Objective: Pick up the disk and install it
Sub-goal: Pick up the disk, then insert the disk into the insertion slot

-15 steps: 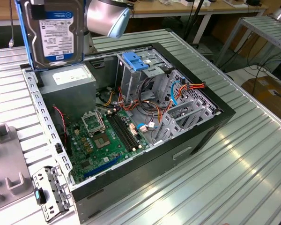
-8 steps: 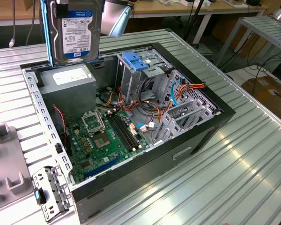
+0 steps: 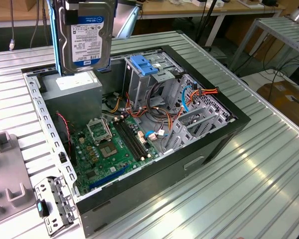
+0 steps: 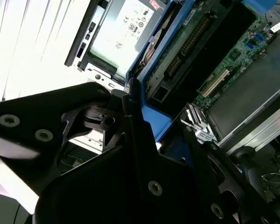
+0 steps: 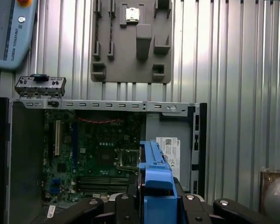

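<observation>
The gripper is clamped on the disk, with its black fingers pressed in against the disk's flat faces. The disk hangs upright in the air, label outward, over the grey power supply in a corner of the open computer case. The case lies on a ribbed metal table with its motherboard exposed, near a grey moulded fixture. Workbenches stand behind.

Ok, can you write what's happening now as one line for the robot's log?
gripper: shut on disk | disk: held in the air over open computer case | install: not yet done
</observation>
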You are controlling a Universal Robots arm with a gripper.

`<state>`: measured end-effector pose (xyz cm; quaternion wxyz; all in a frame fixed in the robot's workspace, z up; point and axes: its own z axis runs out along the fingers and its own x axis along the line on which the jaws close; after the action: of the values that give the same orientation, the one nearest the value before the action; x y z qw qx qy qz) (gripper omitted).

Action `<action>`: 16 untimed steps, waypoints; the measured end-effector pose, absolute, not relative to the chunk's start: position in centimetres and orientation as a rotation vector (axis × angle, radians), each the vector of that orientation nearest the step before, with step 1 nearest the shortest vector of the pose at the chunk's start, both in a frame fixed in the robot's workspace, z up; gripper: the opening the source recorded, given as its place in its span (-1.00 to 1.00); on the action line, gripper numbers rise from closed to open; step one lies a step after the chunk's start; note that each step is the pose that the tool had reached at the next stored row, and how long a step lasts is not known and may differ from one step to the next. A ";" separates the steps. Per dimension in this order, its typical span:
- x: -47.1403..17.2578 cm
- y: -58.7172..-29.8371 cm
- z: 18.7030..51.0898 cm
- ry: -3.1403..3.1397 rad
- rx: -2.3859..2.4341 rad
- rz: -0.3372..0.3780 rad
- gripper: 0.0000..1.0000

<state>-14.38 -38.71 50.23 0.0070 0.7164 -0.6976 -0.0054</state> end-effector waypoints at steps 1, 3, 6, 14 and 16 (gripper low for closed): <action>-14.4 -38.8 50.2 -2.185 2.244 -0.009 -0.26; -14.4 -39.0 50.1 -2.195 2.255 0.015 -0.26; -14.4 -39.5 49.9 -2.202 2.260 0.028 -0.26; -13.9 -39.9 49.4 -2.218 2.246 0.031 -0.26; -13.9 -39.9 49.4 -2.218 2.246 0.031 -0.26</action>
<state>-13.86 -39.88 49.38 -0.0077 0.7114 -0.7026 0.0099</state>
